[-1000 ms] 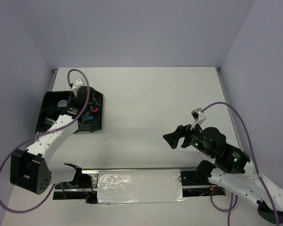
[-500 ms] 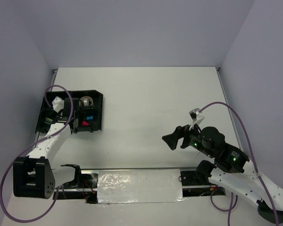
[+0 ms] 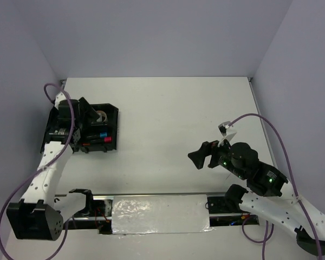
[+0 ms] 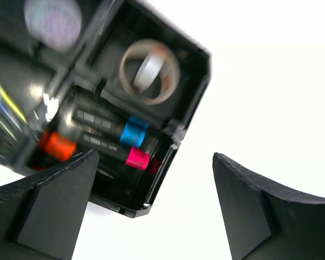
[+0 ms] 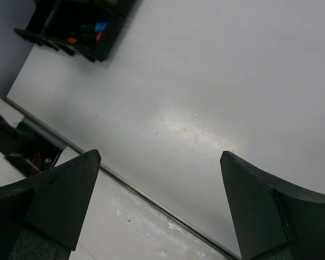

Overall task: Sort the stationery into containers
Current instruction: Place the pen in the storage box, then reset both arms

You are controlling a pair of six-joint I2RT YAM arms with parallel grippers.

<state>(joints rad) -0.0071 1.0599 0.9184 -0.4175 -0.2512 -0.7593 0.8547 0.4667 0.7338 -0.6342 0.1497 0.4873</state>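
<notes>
Black four-compartment plastic tray (image 3: 117,131) sits at the white worktop's (image 3: 168,108) left edge, upper left in the top view, holding black highlighters (image 4: 132,131) and a tape roll (image 4: 150,71). The left hand (image 4: 154,187) is spread above its corner. The right hand (image 3: 197,158) is spread at lower right, well apart.

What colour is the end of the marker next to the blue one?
Pink. The highlighter shows best in the left wrist view.

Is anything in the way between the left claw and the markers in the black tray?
No, nothing that shows. The left gripper hangs open above the tray. The highlighters lie uncovered in their compartment, with only air between them and the fingers.
</notes>
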